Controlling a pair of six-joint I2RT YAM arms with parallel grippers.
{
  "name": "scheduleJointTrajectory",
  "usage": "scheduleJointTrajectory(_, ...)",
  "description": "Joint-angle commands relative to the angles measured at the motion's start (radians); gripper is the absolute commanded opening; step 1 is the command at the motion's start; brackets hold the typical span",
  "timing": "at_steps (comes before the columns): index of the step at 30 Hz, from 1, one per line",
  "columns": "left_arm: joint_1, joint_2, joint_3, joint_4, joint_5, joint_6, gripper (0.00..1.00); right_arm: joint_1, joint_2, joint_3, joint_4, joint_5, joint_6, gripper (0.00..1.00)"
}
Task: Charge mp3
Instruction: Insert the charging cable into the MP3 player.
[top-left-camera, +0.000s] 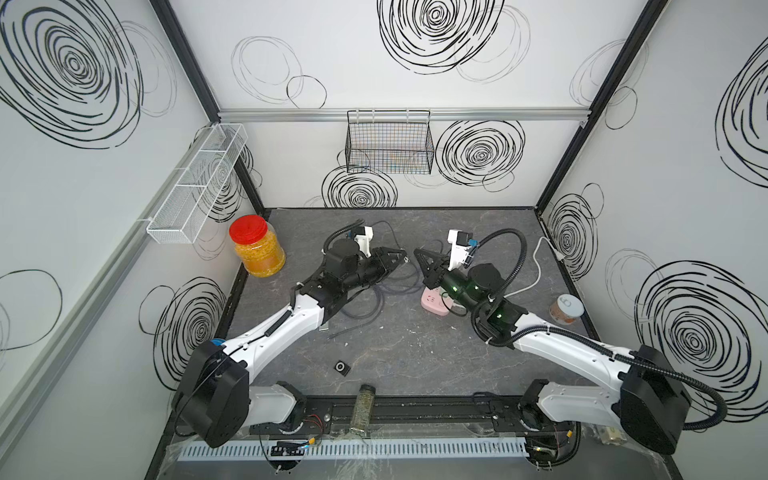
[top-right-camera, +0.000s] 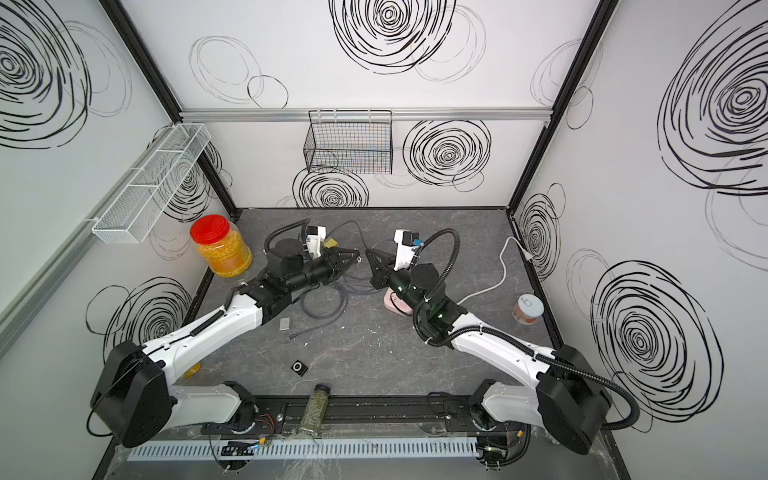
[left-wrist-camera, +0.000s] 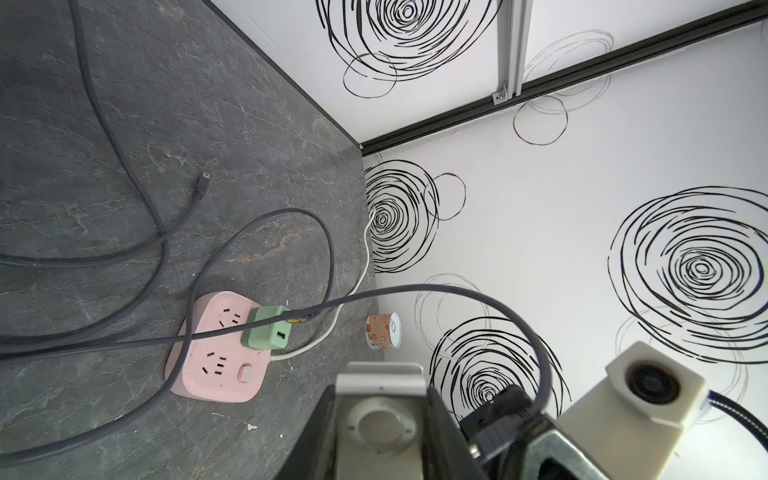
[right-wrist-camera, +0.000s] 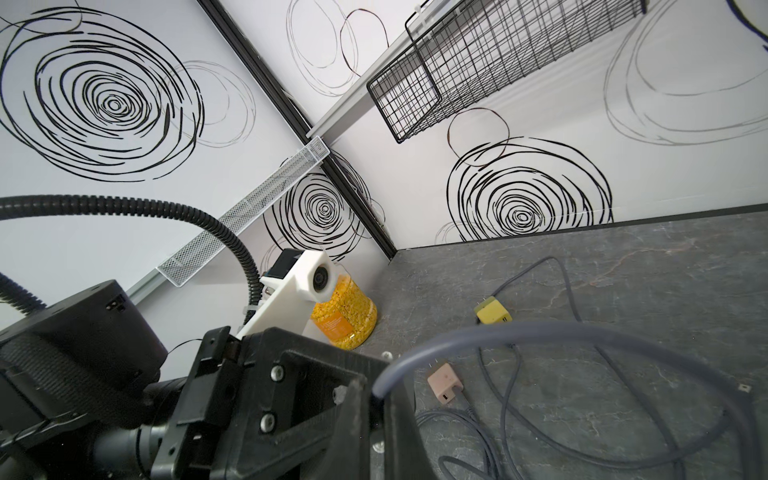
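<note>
Top views: high at the front, tilted down toward the back wall (top-left-camera: 332, 54); whole table (top-left-camera: 399, 345) in both.
Left wrist: near, low over the table, facing strip (left-wrist-camera: 216, 345), can (left-wrist-camera: 384, 330) and the right back corner.
Right wrist: near, facing jar (right-wrist-camera: 345, 320) and the left back corner.
Wrist views share: cable (left-wrist-camera: 457, 291).

1. A grey marbled desk (top-left-camera: 415, 345) carries everything, walled in by white panels with black scribbled swirls.
2. A clear jar (top-left-camera: 255, 249) with a red lid and yellow contents stands upright in the desk's far left corner.
3. A long white mesh basket (top-left-camera: 195, 187) hangs on the left wall above that jar.
4. A black wire basket (top-left-camera: 388, 143) hangs from the rail on the back wall.
5. A small can (top-left-camera: 566, 309) stands near the right wall.
6. A glass bottle (top-left-camera: 363, 409) lies on its side across the black front rail, just behind a white slotted duct (top-left-camera: 353, 449).
</note>
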Motion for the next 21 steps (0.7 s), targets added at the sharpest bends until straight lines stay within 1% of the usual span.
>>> scheduleJointTrajectory(1, -0.014, 0.011, 0.027, 0.044, -0.001, 0.002, 0.26, 0.008, 0.016, 0.004, 0.051, 0.0, 0.02, 0.0)
scheduleJointTrajectory(21, -0.008, 0.016, 0.018, 0.056, -0.025, -0.004, 0.26, 0.008, 0.028, -0.021, 0.056, -0.014, 0.079, 0.0)
